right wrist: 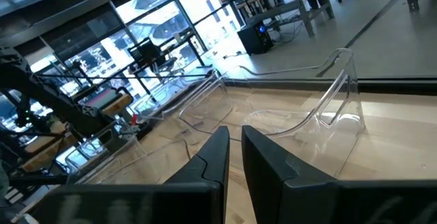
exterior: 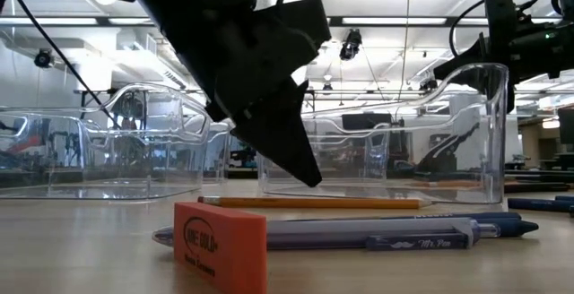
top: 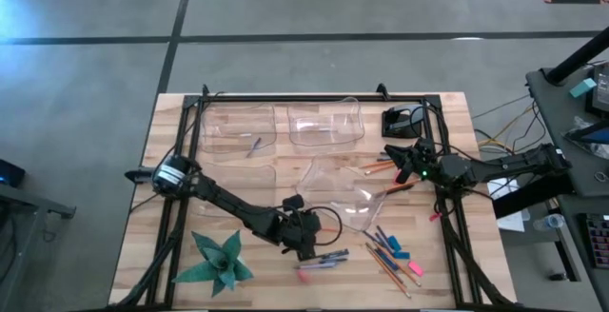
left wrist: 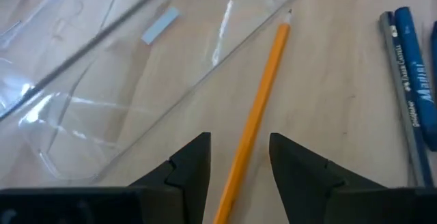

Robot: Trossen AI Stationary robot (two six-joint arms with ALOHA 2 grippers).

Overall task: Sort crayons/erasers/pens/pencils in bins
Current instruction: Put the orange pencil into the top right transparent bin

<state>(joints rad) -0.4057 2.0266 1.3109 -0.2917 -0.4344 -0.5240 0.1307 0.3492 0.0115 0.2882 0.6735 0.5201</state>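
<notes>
Your left hand hangs spread over the wooden surface, an orange pencil running up between its fingers. Beside the pencil lies a clear bin; two blue pens lie farther off.

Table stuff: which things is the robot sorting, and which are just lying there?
For sorting: pencils, pens, erasers, crayons, clear bins. The open left gripper straddles a pencil.

Just lying about: green plant, black box.

Wooden table bears bins, pencils, erasers.
</notes>
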